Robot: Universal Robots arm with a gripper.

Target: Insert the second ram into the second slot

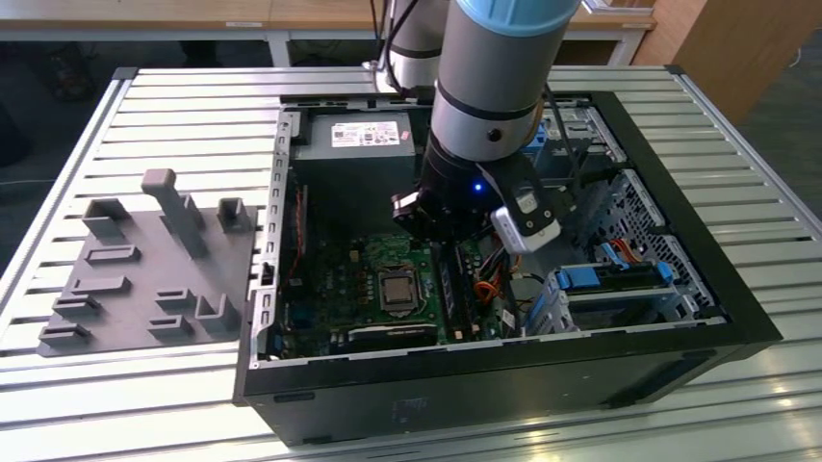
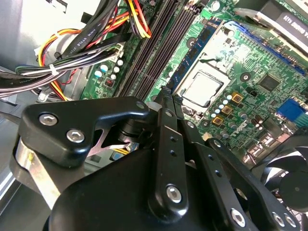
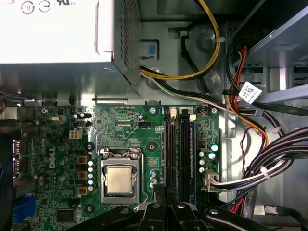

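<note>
- Inside the case (image 1: 514, 361), the gripper (image 1: 444, 243) hung low over the board (image 3: 125, 120).
- Its fingertips appeared pressed together in both wrist views (image 2: 164, 96) (image 3: 160, 195), with the end of a ram stick between them.
- Two long dark slots (image 3: 169, 159) ran away from the fingertips, starting directly beneath them.
- Another ram (image 3: 186, 159), a stick with blue edges, stood seated in the slot farther from the processor (image 3: 119, 179), just beside the fingertips and apart from them.
- Whether the nearer slot also held a stick could not be told.
- The processor lay on the other side of the fingertips from the seated ram, close by.
- Bundled cables (image 3: 269, 159) ran beyond the ram.
- The power supply (image 3: 57, 33) sat past the far end of the slots.
- A grey tray (image 1: 141, 260) lay outside the case, well apart from the gripper.
</note>
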